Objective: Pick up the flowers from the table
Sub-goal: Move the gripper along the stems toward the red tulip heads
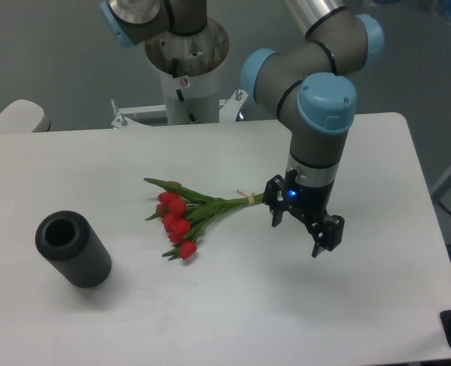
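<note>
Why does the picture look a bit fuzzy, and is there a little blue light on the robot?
Camera view: soft and grainy all over, so the flowers lack fine detail; lighting is even, with faint shadows on the table; a small blue light glows just above the gripper.

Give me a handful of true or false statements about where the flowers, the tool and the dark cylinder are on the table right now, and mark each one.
1. The flowers lie flat on the table. True.
2. The tool is shut on the flower stems. False: it is open and holds nothing, just beside the stem ends.
3. The dark cylinder lies on the table, apart from the flowers. True.
4. The red buds point toward the tool. False: the stem ends face the tool, and the buds face the cylinder's side.
5. A pale band ties the stems. True.
</note>
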Robot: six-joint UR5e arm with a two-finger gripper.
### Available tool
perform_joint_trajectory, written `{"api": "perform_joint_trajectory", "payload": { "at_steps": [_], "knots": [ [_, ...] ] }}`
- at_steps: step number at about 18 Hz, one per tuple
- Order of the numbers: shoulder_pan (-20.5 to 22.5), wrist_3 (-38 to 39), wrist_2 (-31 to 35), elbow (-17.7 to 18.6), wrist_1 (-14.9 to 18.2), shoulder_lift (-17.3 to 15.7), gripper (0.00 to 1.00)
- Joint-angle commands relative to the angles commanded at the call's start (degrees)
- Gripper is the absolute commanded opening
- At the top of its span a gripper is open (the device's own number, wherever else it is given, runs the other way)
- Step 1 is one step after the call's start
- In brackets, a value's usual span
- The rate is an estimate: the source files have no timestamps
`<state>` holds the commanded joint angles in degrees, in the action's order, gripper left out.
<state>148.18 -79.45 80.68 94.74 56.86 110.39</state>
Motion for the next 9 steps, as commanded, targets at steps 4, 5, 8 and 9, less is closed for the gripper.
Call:
{"api": "perform_joint_trajectory", "payload": {
  "at_steps": [4, 5, 8, 9],
  "knots": [
    [-0.88, -0.36, 5.88, 4.57, -0.17, -0.61, 1.0],
    [-1.05, -0.36, 6.24, 5.01, 0.0, -0.7, 1.0],
    [-1.76, -2.02, 7.29, 8.17, 0.36, -2.02, 1.0],
    [-2.19, -2.98, 8.61, 9.4, 0.18, -2.54, 1.0]
  ]
}}
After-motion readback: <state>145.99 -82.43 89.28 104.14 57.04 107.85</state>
